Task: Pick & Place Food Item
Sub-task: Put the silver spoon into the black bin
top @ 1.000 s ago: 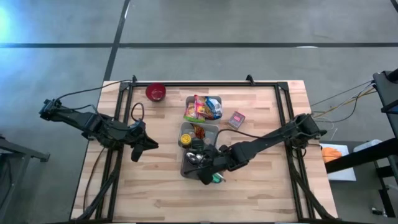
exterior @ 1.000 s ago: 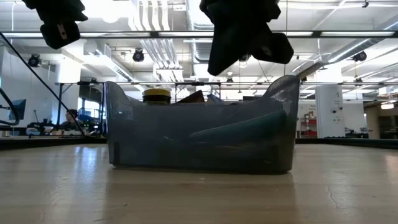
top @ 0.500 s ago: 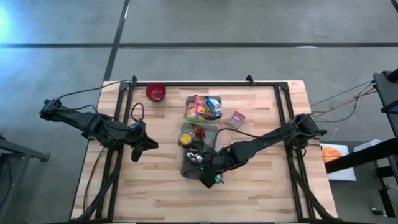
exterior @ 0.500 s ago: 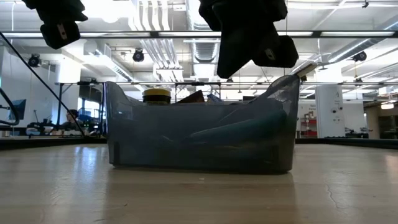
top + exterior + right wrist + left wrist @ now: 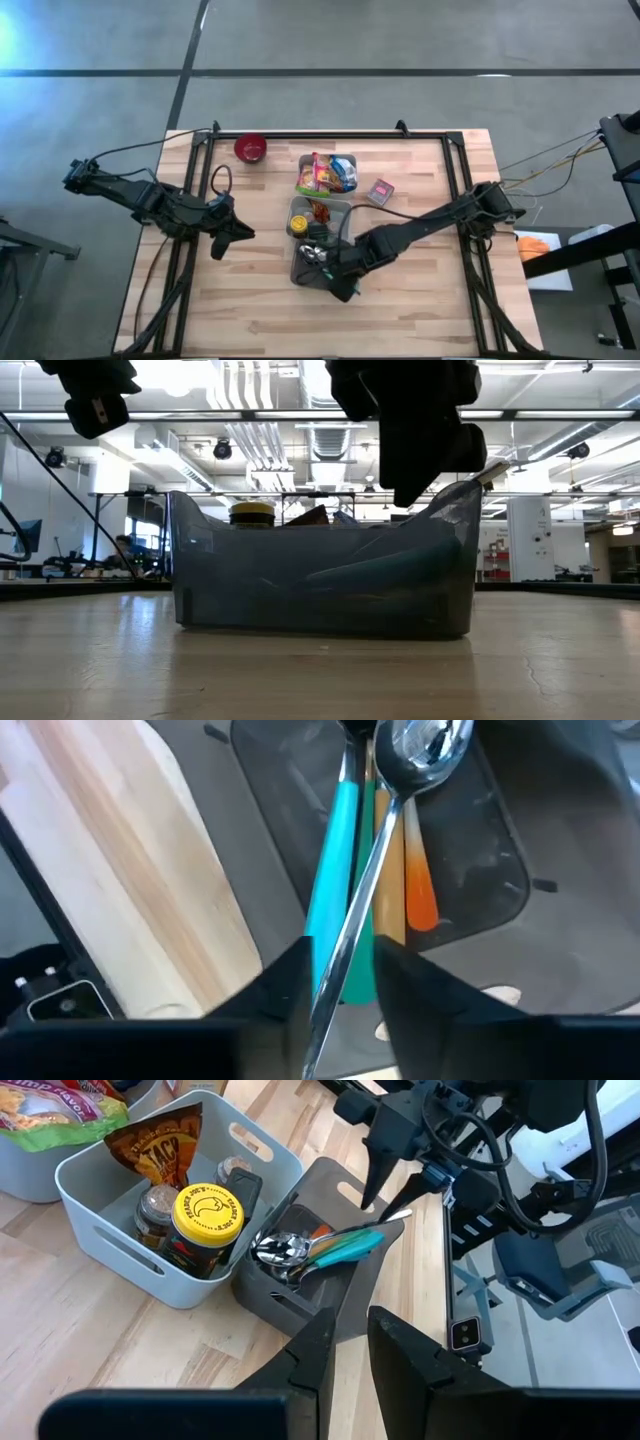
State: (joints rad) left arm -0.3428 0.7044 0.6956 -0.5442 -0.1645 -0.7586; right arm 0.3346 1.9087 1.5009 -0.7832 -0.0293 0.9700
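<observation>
Right gripper [image 5: 343, 288] over the dark bin [image 5: 300, 272]
A spoon [image 5: 385, 840] sits between its slightly parted fingers, above the bin's utensils. Left gripper [image 5: 228, 237], nearly closed and empty, waits well apart.

Red bowl [image 5: 251, 149] near table's [image 5: 420, 310] far edge; small box [image 5: 380, 192] beside bins

I see a light wooden table [image 5: 250, 310]. On it: a red bowl [image 5: 251, 148] near its far left corner, a bin of snack bags [image 5: 327, 173] by the far edge, a small packet [image 5: 380, 192] beside it, and two grey bins [image 5: 318, 240] mid-table
</observation>
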